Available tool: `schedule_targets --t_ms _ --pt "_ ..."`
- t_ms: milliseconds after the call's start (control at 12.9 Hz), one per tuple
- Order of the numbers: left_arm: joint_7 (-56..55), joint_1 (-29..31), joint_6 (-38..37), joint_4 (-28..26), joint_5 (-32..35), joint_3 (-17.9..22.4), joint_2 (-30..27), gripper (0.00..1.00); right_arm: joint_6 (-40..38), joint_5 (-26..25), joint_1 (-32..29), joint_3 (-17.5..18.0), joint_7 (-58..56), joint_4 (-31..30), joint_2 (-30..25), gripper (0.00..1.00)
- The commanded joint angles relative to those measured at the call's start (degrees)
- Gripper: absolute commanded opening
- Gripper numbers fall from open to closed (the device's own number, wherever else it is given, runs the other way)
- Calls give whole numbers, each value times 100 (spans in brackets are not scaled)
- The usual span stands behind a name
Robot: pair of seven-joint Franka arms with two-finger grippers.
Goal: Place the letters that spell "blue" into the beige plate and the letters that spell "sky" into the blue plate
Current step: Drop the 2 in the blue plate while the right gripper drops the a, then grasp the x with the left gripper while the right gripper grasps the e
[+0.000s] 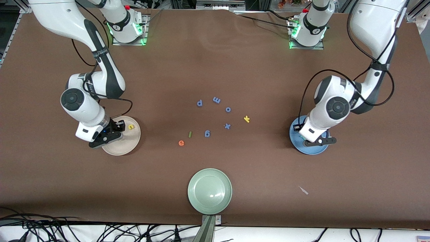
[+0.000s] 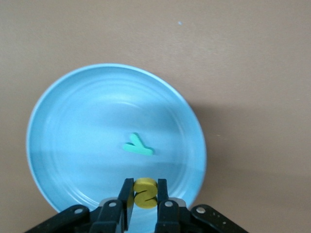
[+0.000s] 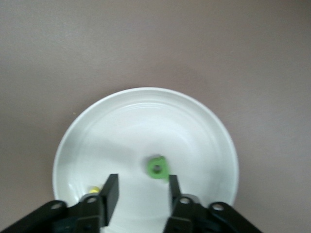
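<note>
- While the left gripper (image 2: pixel 144 194) pinches the yellow s (image 2: pixel 145 192) over the blue plate (image 2: pixel 58 121), release low, beside the teal y (image 2: pixel 138 146).
- Right gripper (image 3: pixel 141 191), fingers apart over the beige plate (image 3: pixel 194 126), green b (image 3: pixel 158 168) beneath: lift straight up.

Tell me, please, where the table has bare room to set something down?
Bare table lies between the pale green plate and the blue plate, and between the beige plate and the orange e. It is crowded mid-table, from the blue p to the yellow k.
</note>
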Motion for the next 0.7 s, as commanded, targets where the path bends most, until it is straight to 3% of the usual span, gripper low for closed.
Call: schedule_targets --t_ms 0,232,310,465,619 --pt "130 -86 -81 42 124 -101 -50 100 47 40 130 431 1021 130 114 79" --pt "-107 -455 -449 235 45 -267 -76 100 -6 40 525 836 2489 1481 1034 79" --pt "-134 -473 -459 253 44 -503 -68 100 -6 49 630 855 2641 1842 1333 78" --pt "-718 -535 -415 271 36 -847 54 100 46 171 894 855 3062 2108 1660 77" --pt "-1606 -841 -223 341 45 -883 283 100 47 234 1044 837 3510 2590 2072 77"
